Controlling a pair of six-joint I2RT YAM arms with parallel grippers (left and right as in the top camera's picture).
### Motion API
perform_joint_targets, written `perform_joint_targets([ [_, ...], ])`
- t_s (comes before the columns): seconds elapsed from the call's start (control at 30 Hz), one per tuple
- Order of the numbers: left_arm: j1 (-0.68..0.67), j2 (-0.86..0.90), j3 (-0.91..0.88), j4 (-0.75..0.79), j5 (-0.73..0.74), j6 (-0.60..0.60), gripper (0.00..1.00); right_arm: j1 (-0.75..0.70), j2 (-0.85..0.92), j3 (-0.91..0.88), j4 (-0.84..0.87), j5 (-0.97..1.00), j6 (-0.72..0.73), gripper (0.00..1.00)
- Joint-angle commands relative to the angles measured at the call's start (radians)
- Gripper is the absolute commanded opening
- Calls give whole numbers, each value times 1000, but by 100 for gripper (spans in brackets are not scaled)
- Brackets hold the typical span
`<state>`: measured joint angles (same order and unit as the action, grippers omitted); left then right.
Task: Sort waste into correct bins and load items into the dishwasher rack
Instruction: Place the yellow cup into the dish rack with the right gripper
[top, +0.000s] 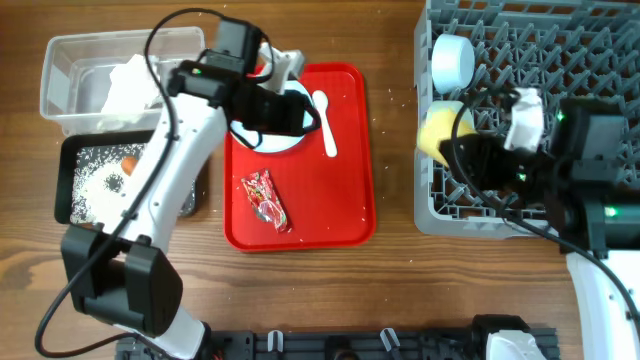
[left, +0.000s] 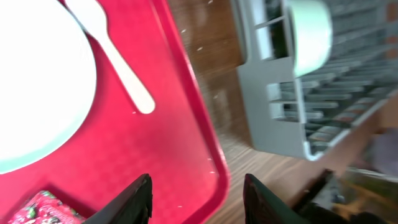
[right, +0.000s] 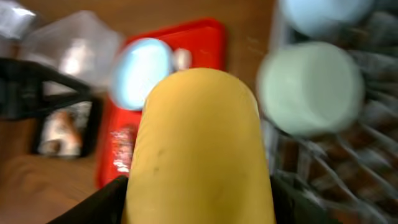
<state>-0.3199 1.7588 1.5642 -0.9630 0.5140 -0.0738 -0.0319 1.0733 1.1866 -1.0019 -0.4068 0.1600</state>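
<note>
Cup (top: 437, 130), yellow: clamped in the right tool (right: 198, 202) at the edge of the rack (top: 600, 40) nearest the red tray (top: 350, 225), lying over, long axis along the tool's line with its far end towards that tray; one bowl (top: 452, 62) on its side just beyond it. Spoon (top: 325, 122), white: on the red tray beside the plate (left: 37, 93), long axis nearly along the tray's length, scoop end towards the far side of the bench (top: 400, 300). Left tool (left: 198, 196): fingers apart, holding nothing, above the tray near the spoon.
</note>
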Motion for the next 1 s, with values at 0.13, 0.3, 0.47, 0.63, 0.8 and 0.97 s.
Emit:
perform_joint_targets([
  [0.13,-105,67,10,2,-256,-97,47,-2,33,50,-153,303,49,52],
  [0.3,-116,79,10,2,-339,-185,47,-2,168,50,-223,303,45,52],
  [0.47,-116,79,10,2,-352,-204,47,-1,292,50,-257,305,26,52],
  [0.63,-116,80,10,2,-352,-204,47,13,378,50,-234,306,23,59],
  [0.8,-116,80,10,2,-352,-204,48,19,436,50,-207,301,24,88],
  [0.97,-116,80,10,2,-351,-204,48,19,434,68,-169,256,24,99],
])
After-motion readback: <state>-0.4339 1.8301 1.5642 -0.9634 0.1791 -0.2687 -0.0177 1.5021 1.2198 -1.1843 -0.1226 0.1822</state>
